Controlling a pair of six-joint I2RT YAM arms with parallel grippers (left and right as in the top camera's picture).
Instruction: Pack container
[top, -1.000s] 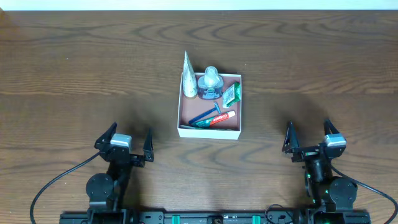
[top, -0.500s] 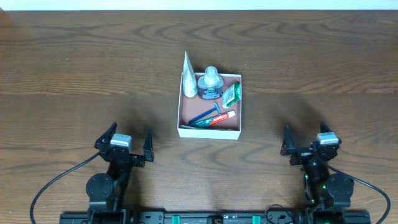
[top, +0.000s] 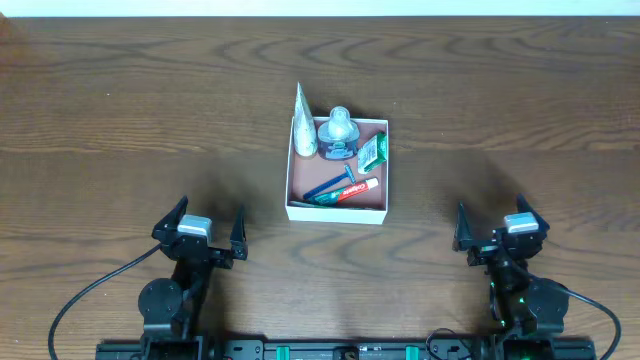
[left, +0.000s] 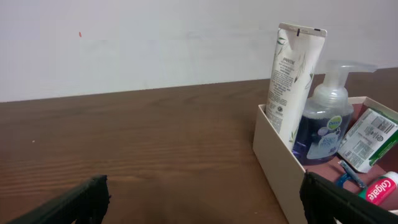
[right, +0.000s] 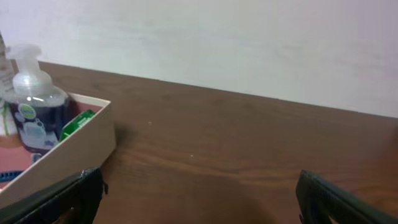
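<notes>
Dark wood table (top: 120, 120) carries the container (top: 336, 213) at its middle, already holding a tube (top: 303, 130), a pump bottle (top: 340, 128) and smaller toiletries. Nothing lies loose, so packing looks done and I judge only parking remains. The left gripper (top: 212, 207) and right gripper (top: 491, 205) sit spread and empty at the near edge; since a second ago only the right gripper has turned slightly in place.

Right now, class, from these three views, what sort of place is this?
Probably a robotics lab bench: left arm and right arm mounted at a wooden table, plain white wall, toiletries staged in a container.
</notes>
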